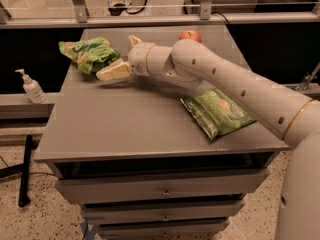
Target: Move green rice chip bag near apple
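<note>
The green rice chip bag (88, 54) lies puffy and wrinkled at the back left of the grey cabinet top (125, 129). The apple (190, 34) sits at the back middle, partly hidden behind my arm. My gripper (121, 57) is open and empty, just to the right of the bag. Its lower finger (113, 72) almost touches the bag's right edge, and the upper finger (134, 40) points up and back. The apple is about an arm's width to the right of the gripper.
A larger flat dark-green bag (219, 112) lies at the right front of the top, under my arm. A soap dispenser bottle (31, 87) stands on a lower ledge to the left. A metal rail (150, 19) runs behind the cabinet. Drawers are below.
</note>
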You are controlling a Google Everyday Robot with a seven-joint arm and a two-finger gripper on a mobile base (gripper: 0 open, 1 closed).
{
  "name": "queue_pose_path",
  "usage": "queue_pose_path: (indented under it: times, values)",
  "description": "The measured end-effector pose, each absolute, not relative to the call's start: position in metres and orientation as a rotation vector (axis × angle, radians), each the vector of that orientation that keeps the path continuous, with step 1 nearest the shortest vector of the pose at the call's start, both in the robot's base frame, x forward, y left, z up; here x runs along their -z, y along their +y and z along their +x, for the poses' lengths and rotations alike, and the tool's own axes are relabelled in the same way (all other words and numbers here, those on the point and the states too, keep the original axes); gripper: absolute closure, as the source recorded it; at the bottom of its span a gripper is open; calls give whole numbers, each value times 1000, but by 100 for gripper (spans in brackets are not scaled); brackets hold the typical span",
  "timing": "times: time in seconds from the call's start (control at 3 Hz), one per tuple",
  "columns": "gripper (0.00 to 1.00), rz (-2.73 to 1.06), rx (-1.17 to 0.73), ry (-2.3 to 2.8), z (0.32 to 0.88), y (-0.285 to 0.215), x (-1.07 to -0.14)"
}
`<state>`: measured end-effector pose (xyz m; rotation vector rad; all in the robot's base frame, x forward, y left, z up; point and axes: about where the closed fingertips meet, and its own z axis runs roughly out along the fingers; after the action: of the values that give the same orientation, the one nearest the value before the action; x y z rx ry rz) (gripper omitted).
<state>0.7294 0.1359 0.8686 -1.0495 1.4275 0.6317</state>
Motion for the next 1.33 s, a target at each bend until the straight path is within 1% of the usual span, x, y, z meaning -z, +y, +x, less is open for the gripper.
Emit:
queue_pose_path:
  times: [0.33,0.67,1.0,1.33]
  values:
    - [18,-1062,-650,1390,743,160,-875]
    - [41,-1070,-661,1369,746,174,-878]
    - [65,-1074,-659,1360,743,176,-881]
    - [87,-1070,-637,1348,733,166,-890]
